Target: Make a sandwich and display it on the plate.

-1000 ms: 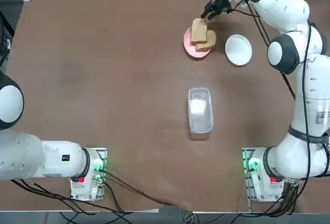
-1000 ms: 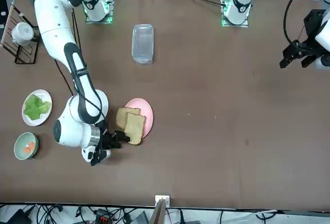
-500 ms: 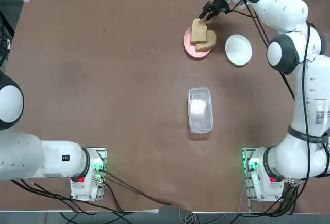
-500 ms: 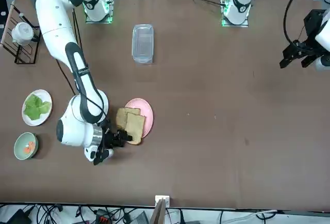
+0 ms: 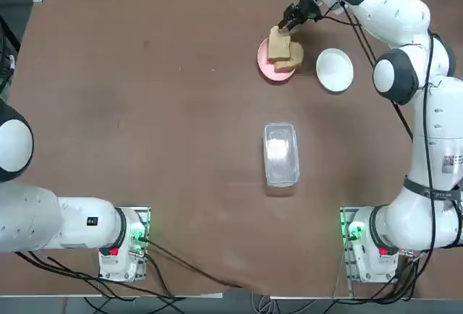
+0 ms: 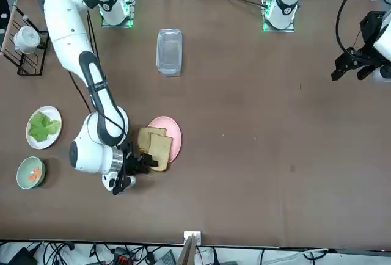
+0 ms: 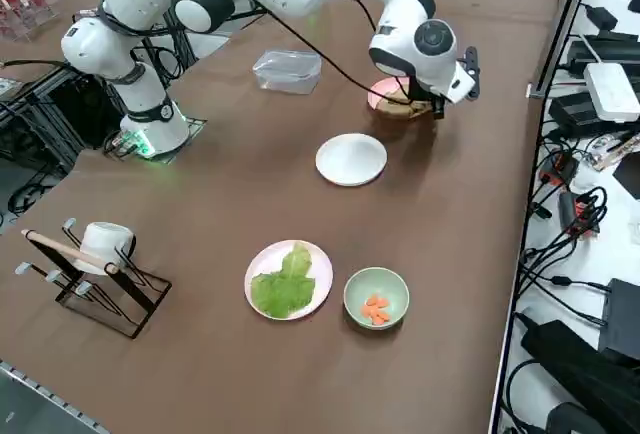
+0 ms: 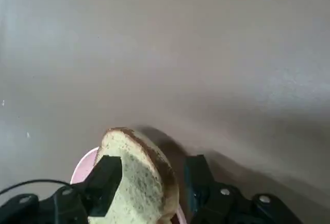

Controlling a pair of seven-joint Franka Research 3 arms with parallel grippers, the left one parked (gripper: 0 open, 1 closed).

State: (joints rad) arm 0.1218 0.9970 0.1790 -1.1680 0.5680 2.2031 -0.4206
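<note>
1. the right gripper [image 8: 147, 180] sits at the far edge of the pink plate [image 5: 266, 69], its two black fingers [image 8: 105, 182] straddling the raised end of a bread slice [image 8: 135, 175]. the jaws are part-way closed around it, one pad over the crumb face but not yet touching it, the other just beside the crust; the slice isn't pinched yet.
2. the bread is untoasted, tan with a brown crust. i'd judge it light and soft, so a hard squeeze could dent it. take it across its thickness near the crust edge, where it is firmest.
3. a second slice [image 5: 291, 55] lies half under the first on the same plate, so lifting one may drag the other.
4. the small white plate [image 5: 334, 69], where the sandwich belongs, sits empty just beside the pink one.
5. lettuce [image 7: 285, 281] on another white plate and orange pieces [image 7: 376, 307] in a green bowl wait well apart, so no sandwich is assembled yet.
</note>
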